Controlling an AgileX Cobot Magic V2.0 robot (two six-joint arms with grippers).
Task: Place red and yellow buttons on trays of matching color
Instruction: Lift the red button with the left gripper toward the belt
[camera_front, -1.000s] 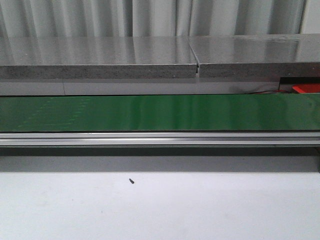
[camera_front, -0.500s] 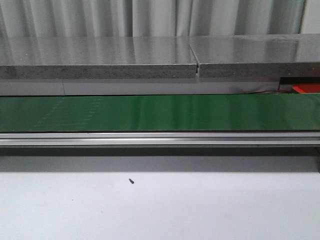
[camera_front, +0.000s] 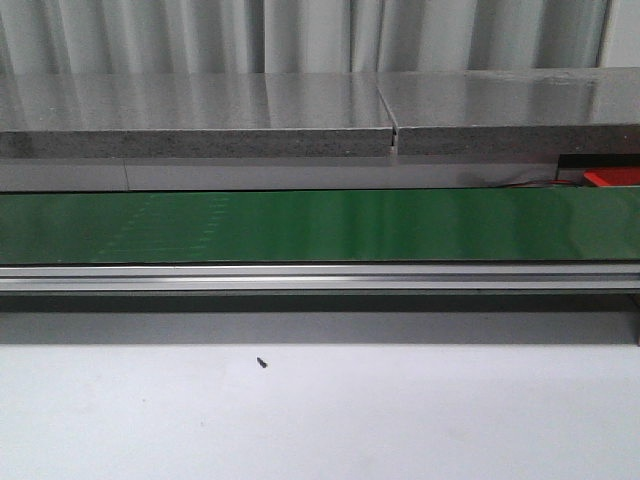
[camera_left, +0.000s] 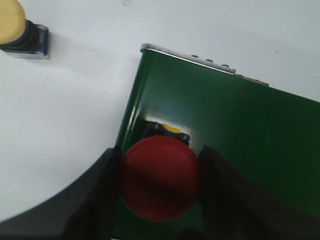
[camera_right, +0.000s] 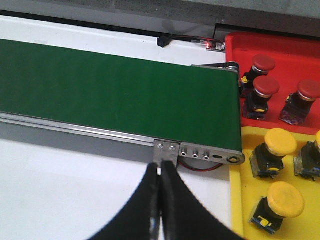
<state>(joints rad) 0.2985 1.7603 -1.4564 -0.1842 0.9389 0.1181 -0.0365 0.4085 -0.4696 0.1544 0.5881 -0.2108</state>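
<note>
In the left wrist view my left gripper is shut on a red button, its fingers pressed to both sides of the round cap, right above the end of the green belt. A yellow button stands apart on the white table. My right gripper is shut and holds nothing, over the white table near the belt's other end. Beyond that end lie the red tray with three red buttons and the yellow tray with yellow buttons. Neither gripper shows in the front view.
The green belt runs across the front view behind an aluminium rail, with a grey stone ledge behind it. A corner of the red tray shows at far right. A small black speck lies on the white table.
Faint marks on the green belt's surface have drifted to the right in the front view. Nothing else there has changed.
</note>
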